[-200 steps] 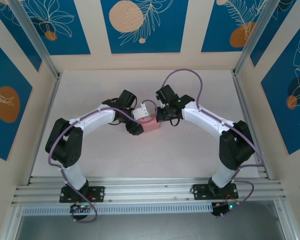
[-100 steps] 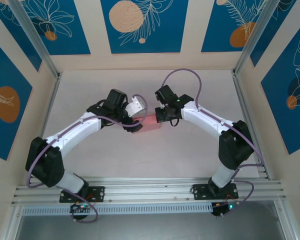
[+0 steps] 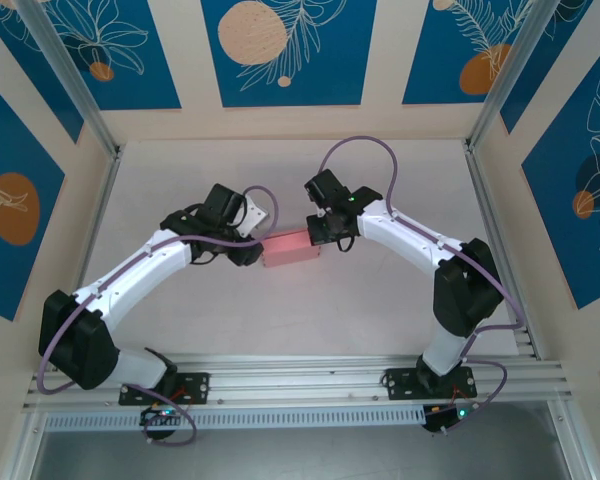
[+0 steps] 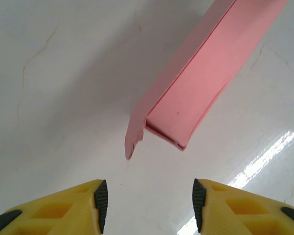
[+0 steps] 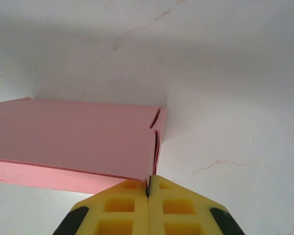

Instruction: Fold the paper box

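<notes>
At the table's [image 3: 380, 300] middle, the box [image 3: 290, 248] is lying crosswise; my left jaws are gaping empty just short of its left end, my right jaws sitting clenched against its right end.

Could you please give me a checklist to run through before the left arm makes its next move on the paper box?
1. Left end effector open and holding nothing: ok.
2. Left end effector clear of the paper box: ok, bare table shows between them.
3. End flap facing the left end effector tucked in: not ok, it sticks out loose.
4. Right end effector shut at the box's other end: ok.
5. Right end effector actually pinching card: cannot tell, the fingertips meet right at the box's corner.
</notes>
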